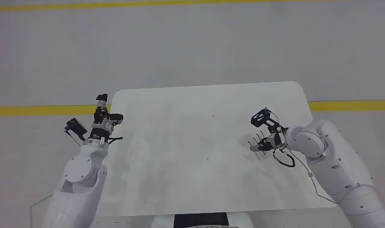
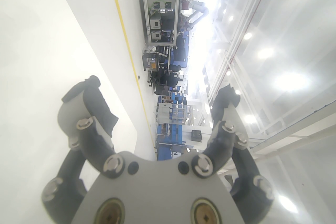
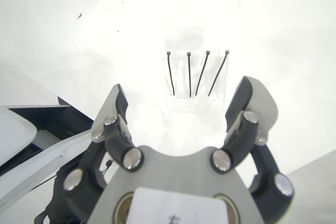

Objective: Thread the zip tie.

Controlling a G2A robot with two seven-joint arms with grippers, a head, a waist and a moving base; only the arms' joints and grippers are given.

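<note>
Several black zip ties [image 3: 189, 75] stand side by side, heads up, in a clear holder [image 3: 195, 104] on the white table [image 1: 198, 138]. My right gripper [image 3: 181, 100] is open just short of the holder, its ribbed pads [image 3: 237, 100] wide apart and holding nothing. In the top view this gripper [image 1: 259, 133] sits near the table's right side, with the zip ties [image 1: 257, 142] as thin dark lines between its fingers. My left gripper [image 1: 88, 112] hangs off the table's left edge, open and empty; in the left wrist view that gripper [image 2: 157, 96] points out at the room.
A few tiny dark specks [image 3: 79, 16] lie on the table beyond the holder. The table's rounded left edge [image 2: 78, 25] runs beside my left gripper. A yellow floor line [image 1: 192, 0] crosses behind the table.
</note>
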